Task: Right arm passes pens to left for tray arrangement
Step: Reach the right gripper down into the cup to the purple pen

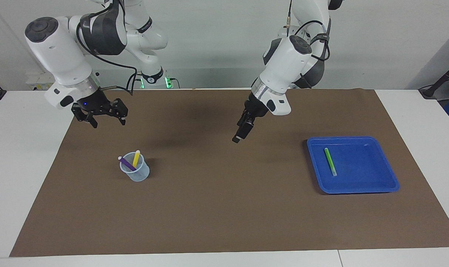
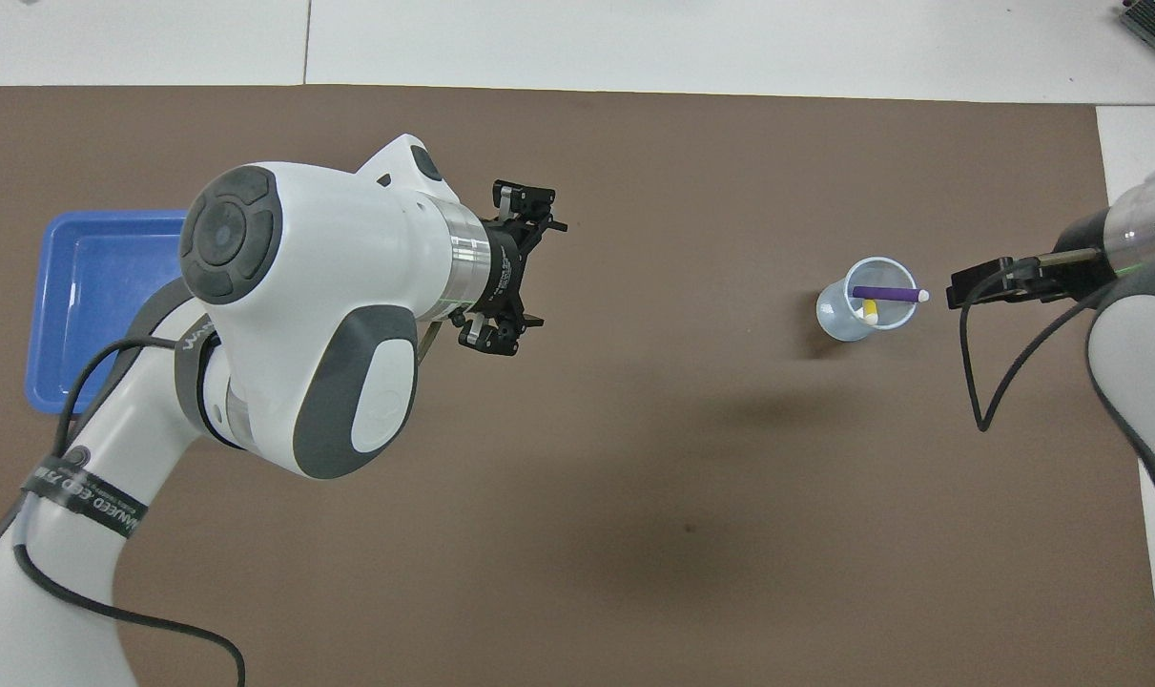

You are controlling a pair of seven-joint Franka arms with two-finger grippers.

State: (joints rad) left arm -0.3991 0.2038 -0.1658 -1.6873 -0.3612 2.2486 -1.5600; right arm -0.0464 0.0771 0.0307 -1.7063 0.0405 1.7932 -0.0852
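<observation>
A purple pen [image 1: 126,162] [image 2: 884,294] and a yellow pen [image 1: 136,158] [image 2: 869,308] stand tilted in a translucent cup [image 1: 136,172] [image 2: 849,315]. The green pen [image 1: 330,161] lies flat in the blue tray [image 1: 372,185] [image 2: 72,286]. In the overhead view the left arm covers the green pen. My right gripper [image 1: 108,121] [image 2: 963,286] hangs open and empty over the mat, close to the cup on the right arm's side. My left gripper [image 1: 241,134] [image 2: 510,267] is up over the middle of the mat, open, nothing between its fingers.
A brown mat [image 1: 224,215] covers most of the white table [image 1: 20,167]. The cup sits toward the right arm's end and the tray toward the left arm's end, with bare mat between them.
</observation>
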